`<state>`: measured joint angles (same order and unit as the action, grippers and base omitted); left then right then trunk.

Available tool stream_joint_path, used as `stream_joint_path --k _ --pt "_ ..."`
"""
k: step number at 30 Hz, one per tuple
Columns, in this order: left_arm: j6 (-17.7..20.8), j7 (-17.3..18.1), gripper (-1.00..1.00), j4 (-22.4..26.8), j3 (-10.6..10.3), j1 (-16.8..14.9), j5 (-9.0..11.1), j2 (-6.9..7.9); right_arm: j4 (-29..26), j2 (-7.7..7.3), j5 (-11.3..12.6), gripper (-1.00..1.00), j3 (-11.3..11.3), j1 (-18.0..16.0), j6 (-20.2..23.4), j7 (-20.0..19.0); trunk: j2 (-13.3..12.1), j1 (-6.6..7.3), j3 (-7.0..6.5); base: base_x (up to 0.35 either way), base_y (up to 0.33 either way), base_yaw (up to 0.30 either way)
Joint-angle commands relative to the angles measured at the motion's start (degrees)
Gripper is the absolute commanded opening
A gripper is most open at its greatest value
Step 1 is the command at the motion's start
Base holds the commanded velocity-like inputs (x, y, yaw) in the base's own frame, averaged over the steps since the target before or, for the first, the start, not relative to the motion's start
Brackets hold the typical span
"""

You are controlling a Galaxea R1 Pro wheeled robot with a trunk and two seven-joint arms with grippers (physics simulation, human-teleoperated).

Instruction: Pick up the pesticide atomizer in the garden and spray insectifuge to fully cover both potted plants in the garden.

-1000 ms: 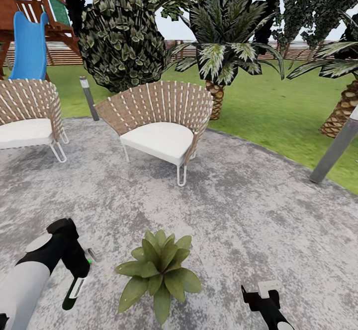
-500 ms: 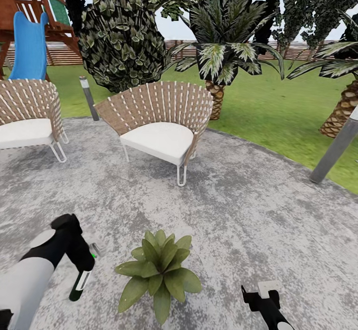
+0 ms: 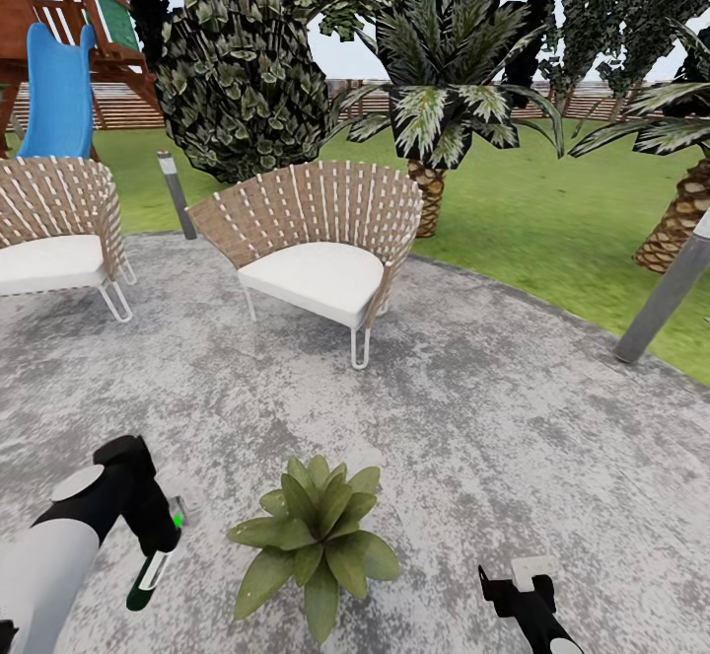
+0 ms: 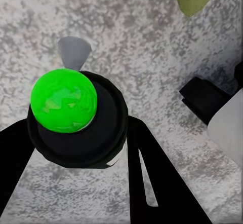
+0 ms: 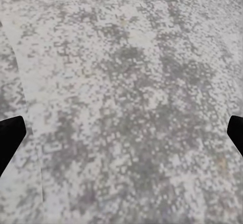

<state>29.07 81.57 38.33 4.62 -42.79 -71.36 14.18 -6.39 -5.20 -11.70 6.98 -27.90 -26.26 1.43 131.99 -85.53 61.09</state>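
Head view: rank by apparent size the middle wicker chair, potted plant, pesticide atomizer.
1. Middle wicker chair, largest.
2. Potted plant, though it sits nearer the camera, which inflates it.
3. Pesticide atomizer, smallest, partly hidden in the left gripper.

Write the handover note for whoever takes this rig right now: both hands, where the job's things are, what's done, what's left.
Left hand: shut on the pesticide atomizer, held low over the stone patio, green tip up, just to the left of the potted plant.
Right hand: open, holding nothing, over bare patio to the plant's right.
Done: atomizer picked up and brought beside one plant.
Left: no spray is visible, so I cannot tell whether this plant is covered. A second potted plant is not in these views; it has to be found and sprayed too.
Nearby: two wicker chairs behind the plant.
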Motion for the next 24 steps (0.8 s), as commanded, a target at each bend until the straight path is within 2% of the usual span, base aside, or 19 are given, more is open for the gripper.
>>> stream_joint_path --k 1,6,12,21,24 --pt "0.55 0.21 -1.0 -0.01 0.28 -0.02 -0.32 -0.1 0.06 0.01 -0.6 1.0 0.41 -0.04 -0.19 0.15 0.02 0.01 0.05 0.0 0.0 0.0" --pt "1.06 -0.18 -1.0 0.59 0.29 -0.79 -0.12 -0.63 0.02 0.01 -0.6 1.0 0.41 -0.05 -0.19 0.23 0.02 0.01 0.05 0.0 0.04 0.0" --pt "1.05 -0.25 -1.0 0.52 0.63 -0.72 -0.1 -0.56 -0.01 0.01 -0.6 1.0 0.41 -0.04 -0.19 0.24 0.02 0.01 -0.06 0.0 0.043 -0.12" --pt "1.08 -0.27 -1.0 0.51 0.62 -0.72 -0.1 -0.49 0.06 0.1 -0.61 1.0 0.32 -0.04 -0.19 0.17 0.02 0.01 -0.07 -0.008 0.008 -0.007" --pt "1.15 -0.56 -1.0 0.52 0.65 -0.72 -0.18 -0.55 0.06 0.1 -0.61 1.0 0.32 -0.05 -0.19 0.15 0.02 0.01 -0.07 -0.199 0.213 -0.236"
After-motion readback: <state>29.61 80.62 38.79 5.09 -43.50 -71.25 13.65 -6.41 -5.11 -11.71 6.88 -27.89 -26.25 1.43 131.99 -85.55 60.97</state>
